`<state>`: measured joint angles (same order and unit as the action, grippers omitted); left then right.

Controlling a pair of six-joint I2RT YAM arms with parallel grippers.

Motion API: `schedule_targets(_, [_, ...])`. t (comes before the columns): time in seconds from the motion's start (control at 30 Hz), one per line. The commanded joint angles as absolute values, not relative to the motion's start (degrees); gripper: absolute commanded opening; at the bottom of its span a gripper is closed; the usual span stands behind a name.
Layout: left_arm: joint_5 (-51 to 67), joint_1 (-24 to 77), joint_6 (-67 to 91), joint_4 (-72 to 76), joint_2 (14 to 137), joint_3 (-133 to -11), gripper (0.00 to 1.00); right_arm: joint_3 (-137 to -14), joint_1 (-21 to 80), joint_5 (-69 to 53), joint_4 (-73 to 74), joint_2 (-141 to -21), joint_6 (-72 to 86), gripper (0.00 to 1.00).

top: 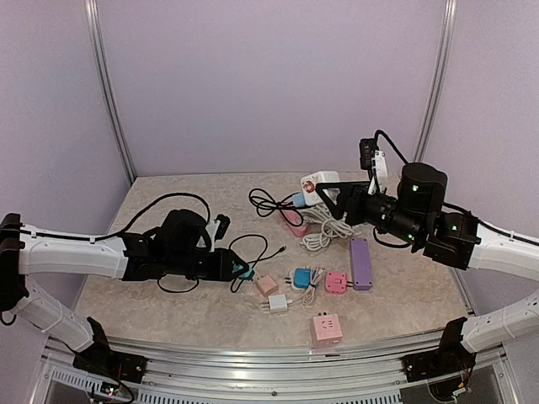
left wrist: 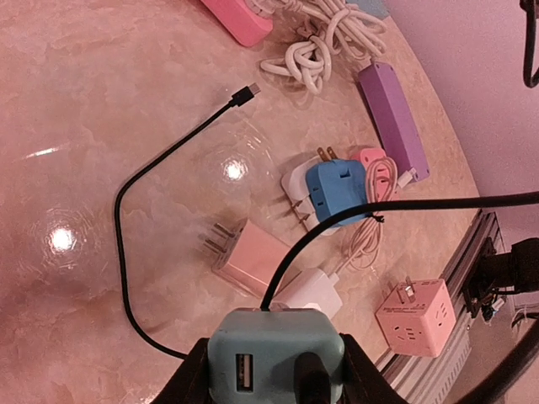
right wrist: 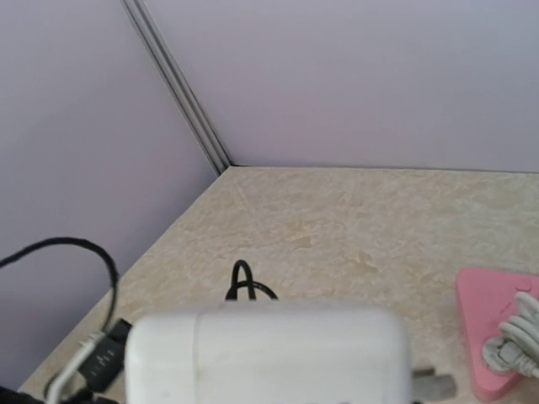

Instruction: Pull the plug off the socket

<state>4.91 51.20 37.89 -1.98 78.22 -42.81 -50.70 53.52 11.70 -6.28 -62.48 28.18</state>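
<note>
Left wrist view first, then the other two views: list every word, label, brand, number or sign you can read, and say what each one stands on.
No text can be read in any view.
Pink cube socket: small marks on its face, too small to read.
Teal adapter: no print shows.
White block: blurred, no print shows.
Purple power strip: plain.

From above and behind the arm bases we look down across the whole table (top: 387,311). Our left wrist view looks steeply down from close by, the teal charger (left wrist: 274,358) at its lower edge, sharing the purple power strip (left wrist: 394,118) and pink cube socket (left wrist: 421,317) with the overhead. Our right wrist view faces level toward a booth corner (right wrist: 221,164), a white block (right wrist: 269,353) right before the lens.
</note>
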Motion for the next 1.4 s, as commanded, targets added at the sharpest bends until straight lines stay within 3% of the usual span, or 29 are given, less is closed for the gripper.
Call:
schedule_targets(0.0, [4.3,52.3,37.2,1.0,82.0,-45.4,0.33,-51.6,54.0,10.8,-11.1,-63.0,28.4,0.00])
schedule_targets(0.4, [4.5,52.4,36.0,1.4,84.4,-45.8,0.72,-52.1,54.0,10.2,-10.6,-64.3,28.3,0.00])
schedule_targets(0.63, [2.1,52.2,34.2,3.6,78.4,-43.0,0.94,-51.4,54.0,7.3,-12.9,-64.3,27.4,0.00])
schedule_targets(0.83, [5.0,49.2,29.9,1.7,67.4,-41.9,0.96,-51.2,54.0,-2.1,-15.5,-64.6,26.7,0.00])
schedule_targets(1.07, [16.8,39.3,20.4,-8.4,54.9,-47.9,0.97,-52.1,54.0,-12.9,-16.2,-66.5,26.6,0.00])
schedule_targets(1.37, [41.1,36.9,10.3,-15.6,59.1,-60.0,0.98,-55.2,54.2,-26.1,-19.4,-72.8,28.5,0.00])
